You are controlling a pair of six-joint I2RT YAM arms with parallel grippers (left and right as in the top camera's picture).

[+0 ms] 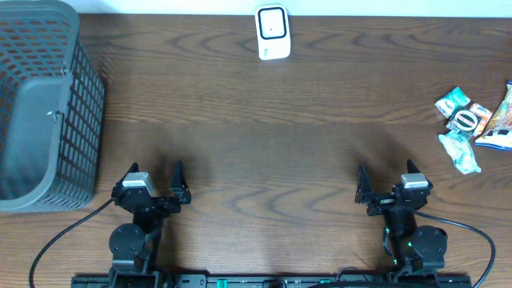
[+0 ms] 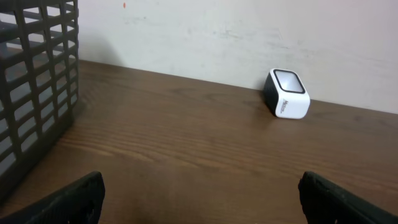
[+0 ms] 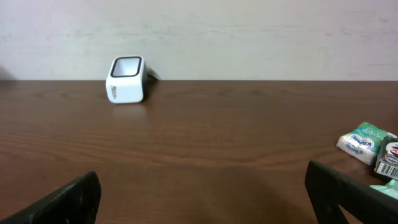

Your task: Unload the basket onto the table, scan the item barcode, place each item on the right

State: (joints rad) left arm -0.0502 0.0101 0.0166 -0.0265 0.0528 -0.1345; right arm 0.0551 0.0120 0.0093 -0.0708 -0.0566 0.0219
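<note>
Left arm [image 1: 138, 210] and right arm [image 1: 404, 212] hover above the table, aimed at the scanner [image 1: 272, 32], jaws spread wide, empty.

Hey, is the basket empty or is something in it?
Empty as far as shows: overhead, the basket shows only bare grey floor; its left edge is out of frame.

A white scanner [image 2: 287, 93] with a dark, tilted window is seen standing on the brown wooden bench [image 2: 186, 143], close to the pale wall [image 2: 205, 37]. A dark mesh basket [image 2: 34, 81] is seen at the left edge. The left gripper [image 2: 202, 202] is spread wide, its black fingers [image 2: 74, 202] shown in the lower corners with bare bench between them.
</note>
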